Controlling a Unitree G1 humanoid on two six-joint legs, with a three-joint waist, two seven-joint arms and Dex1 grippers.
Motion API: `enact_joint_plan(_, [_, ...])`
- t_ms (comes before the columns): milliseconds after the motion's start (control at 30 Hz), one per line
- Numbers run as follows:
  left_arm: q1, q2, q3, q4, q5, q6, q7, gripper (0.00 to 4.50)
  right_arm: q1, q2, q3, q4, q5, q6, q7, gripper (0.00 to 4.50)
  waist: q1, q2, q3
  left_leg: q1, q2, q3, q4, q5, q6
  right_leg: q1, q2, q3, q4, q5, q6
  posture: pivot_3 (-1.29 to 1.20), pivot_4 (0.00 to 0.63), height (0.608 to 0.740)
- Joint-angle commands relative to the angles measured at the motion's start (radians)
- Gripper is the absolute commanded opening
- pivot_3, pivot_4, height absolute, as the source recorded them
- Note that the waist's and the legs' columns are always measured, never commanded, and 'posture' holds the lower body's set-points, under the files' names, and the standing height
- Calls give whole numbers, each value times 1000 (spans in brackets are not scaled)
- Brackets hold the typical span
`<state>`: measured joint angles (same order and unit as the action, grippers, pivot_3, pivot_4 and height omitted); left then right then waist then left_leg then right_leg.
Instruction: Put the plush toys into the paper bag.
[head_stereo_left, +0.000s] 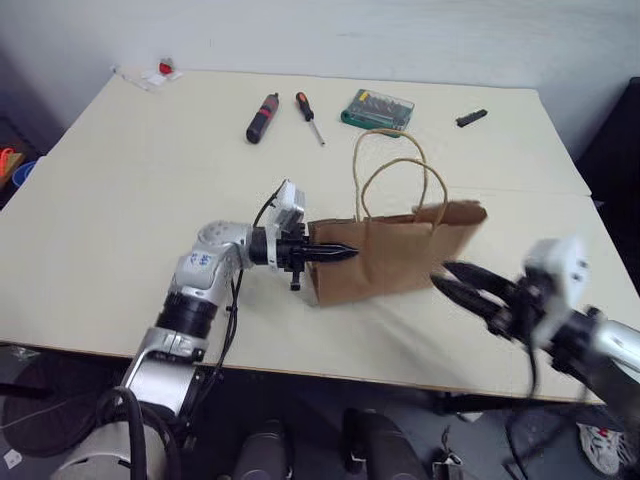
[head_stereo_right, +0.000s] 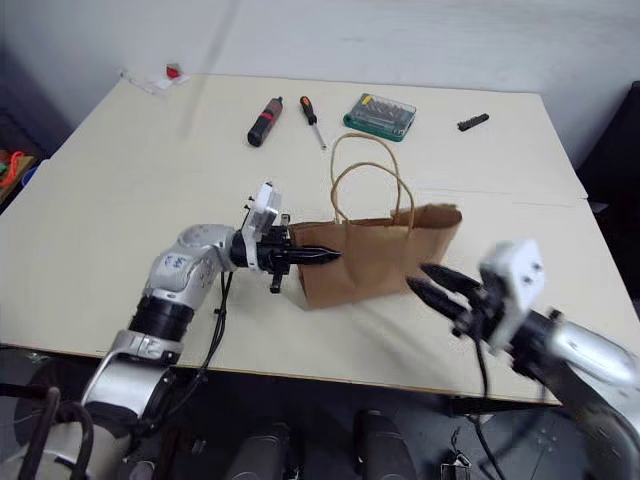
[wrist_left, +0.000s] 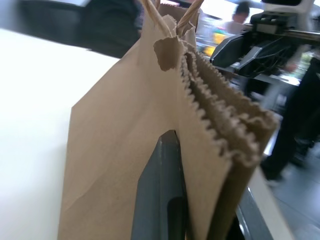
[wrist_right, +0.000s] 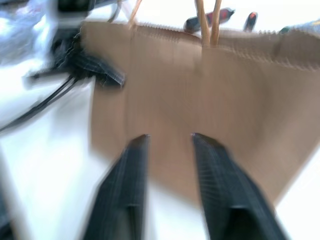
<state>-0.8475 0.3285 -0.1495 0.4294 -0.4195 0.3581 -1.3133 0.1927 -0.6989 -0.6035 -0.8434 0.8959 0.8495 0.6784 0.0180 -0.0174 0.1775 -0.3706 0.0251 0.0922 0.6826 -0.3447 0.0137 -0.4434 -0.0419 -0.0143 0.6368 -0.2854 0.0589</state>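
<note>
Clearly the paper bag (head_stereo_left: 395, 255) is the thing being handled: it stands upright on the pale table (head_stereo_left: 130, 210), its two loop handles (head_stereo_left: 398, 180) arching above the serrated top edge. The left gripper (head_stereo_left: 338, 252) is pinched shut on the bag's side panel near that edge, one finger (wrist_left: 160, 195) flat against the paper. The right gripper (head_stereo_left: 462, 285) hangs just beside the bag's other end with its fingers parted and nothing between them.

Thin kraft paper like this looks light and stiff along its creases yet easy to crumple or tear, and the bag would probably slide or tip under a push. The rim or a fold looks the soundest hold; the twisted handles would likely swing. The mouth appears nearly flat, so it probably needs spreading.

Across the table lie a screwdriver (head_stereo_left: 309, 117), a dark tool (head_stereo_left: 263, 117) and a green bit case (head_stereo_left: 377, 110)
</note>
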Motion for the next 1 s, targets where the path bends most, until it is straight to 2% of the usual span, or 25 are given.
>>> enact_joint_plan(33, [-101, -37, -50, 154, 51, -114, -148, 0, 184, -71, -326, -70, 155, 16, 110, 2647, 7, -1, 0, 0, -1, 0, 0, -1, 1, 1, 0, 0, -3, 0, 1, 0, 150, 740])
enact_joint_plan(100, [-144, -60, -57, 234, 71, -166, -199, 0, 271, -83, -425, -65, 175, 6, 130, 3315, 2, -1, 0, 1, 0, 1, 0, -3, 6, 3, 2, 2, -7, 2, 4, 0, 150, 740])
enact_joint_plan(200, [-194, -87, -51, 333, 91, -215, -260, 0, 369, -82, -505, -71, 202, -15, 166, 4342, -6, -2, 0, 2, 0, 1, 0, -4, 9, 5, 2, 3, -9, 3, 5, 0, 150, 740])
enact_joint_plan(300, [-217, -93, -66, 398, 125, -262, -281, 0, 396, -89, -506, -70, 199, -41, 159, 4433, -17, -2, 0, 2, 0, 0, 0, -5, 9, 5, 2, 4, -9, 3, 5, 0, 150, 740])
enact_joint_plan(433, [-213, -65, -77, 388, 148, -216, -279, 0, 364, -124, -437, -45, 143, -69, 125, 4433, -20, -2, 0, 2, 0, 0, 0, -4, 9, 4, 2, 4, -8, 3, 5, 0, 150, 740])
enact_joint_plan(533, [-172, 14, -34, 276, 111, -125, -253, 853, 284, -170, -373, 19, 158, -64, 87, 4500, -25, -2, 0, 2, 1, 1, 0, -4, 8, 4, 2, 4, -8, 3, 5, 0, 150, 740])
enact_joint_plan(633, [-107, 112, 35, 110, 55, -2, -190, 1883, 241, -209, -347, 60, 162, -64, 112, 4500, -26, -1, 0, 2, 1, 1, 0, -2, 3, 2, 1, 5, -4, 2, 4, 0, 150, 740])
enact_joint_plan(733, [8, 271, 144, -128, -22, 170, -137, 2858, 210, -226, -327, 113, 70, -134, 163, 4500, -25, -1, 0, 1, 2, 1, 0, -1, 1, 0, 2, 5, 1, 1, 2, 0, 150, 740])
enact_joint_plan(900, [280, 600, 379, -462, -163, 406, -138, 4487, 172, -279, -379, 226, 98, -135, 290, 4500, -30, -1, 1, 2, 2, 1, 0, -1, 0, 0, 0, 5, 1, 1, 2, 0, 150, 740])
enact_joint_plan(1000, [384, 697, 515, -575, -237, 487, -97, 4487, 154, -332, -393, 305, 111, -106, 364, 4500, -19, -2, 0, 3, 2, 0, 0, -1, 1, 1, -2, 4, -2, 1, 2, 0, 150, 740])
